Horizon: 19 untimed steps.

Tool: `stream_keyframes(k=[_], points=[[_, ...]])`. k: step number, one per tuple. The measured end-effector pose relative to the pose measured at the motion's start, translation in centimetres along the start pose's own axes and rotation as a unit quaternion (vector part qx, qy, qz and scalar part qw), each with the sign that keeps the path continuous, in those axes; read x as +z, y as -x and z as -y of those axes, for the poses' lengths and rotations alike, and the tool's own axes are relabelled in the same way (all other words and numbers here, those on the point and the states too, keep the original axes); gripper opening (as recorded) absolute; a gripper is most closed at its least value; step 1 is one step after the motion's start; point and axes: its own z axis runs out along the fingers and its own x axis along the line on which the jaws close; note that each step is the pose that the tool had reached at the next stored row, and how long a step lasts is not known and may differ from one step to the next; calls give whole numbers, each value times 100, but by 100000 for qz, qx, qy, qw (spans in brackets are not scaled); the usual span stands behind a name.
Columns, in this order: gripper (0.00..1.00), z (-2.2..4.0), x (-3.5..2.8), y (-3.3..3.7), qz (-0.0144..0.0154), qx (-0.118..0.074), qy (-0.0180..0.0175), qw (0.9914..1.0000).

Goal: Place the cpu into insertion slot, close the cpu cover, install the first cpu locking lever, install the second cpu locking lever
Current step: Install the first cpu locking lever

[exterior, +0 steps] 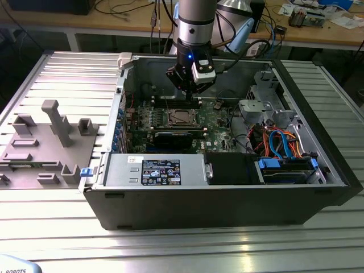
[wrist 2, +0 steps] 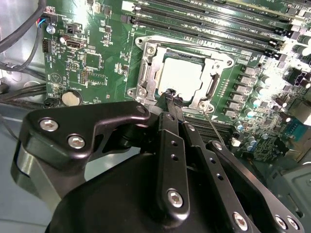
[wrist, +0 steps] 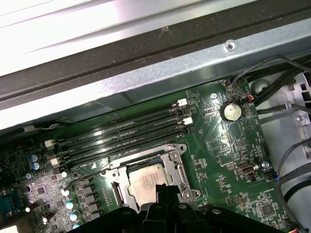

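The claw [wrist 2: 171, 98] hung low over the motherboard [wrist 2: 97, 58], its black fingers pinched together on nothing, tips right at the edge of the cpu cover [wrist 2: 182, 77]. The cpu [wrist 2: 181, 77] sat in the insertion slot [wrist: 146, 182] with that frame down around it. My worry: a thin locking lever [wrist 2: 214, 127] stood loose beside the tips, and a skewed push could slip off it and scrape the board.

Open computer case [exterior: 227, 193] on a ribbed metal table [exterior: 170, 244]; grey holder fixture [exterior: 45, 142] at the exterior view's left.
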Motion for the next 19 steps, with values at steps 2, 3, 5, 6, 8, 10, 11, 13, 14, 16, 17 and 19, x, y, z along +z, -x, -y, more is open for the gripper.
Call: stream_keyframes(k=[2,3,5,6,8,10,11,13,14,16,17,19], points=[[11,0,0,0,-2,-203,6,100000],[11,0,0,0,-2,-290,8,100000],[11,0,0,0,-2,-496,15,99999],[11,0,0,0,-2,-598,17,99998],[11,0,0,0,-4,-769,21,99997],[11,0,0,0,-3,-937,25,99996],[11,0,0,0,-5,-1007,28,99995],[11,0,0,0,-5,-1149,32,99993],[11,0,0,0,-8,-1237,34,99992],[11,0,0,0,-7,-1404,36,99990],[11,0,0,0,-8,-1533,43,99988],[11,0,0,0,-8,-1751,49,99985]])
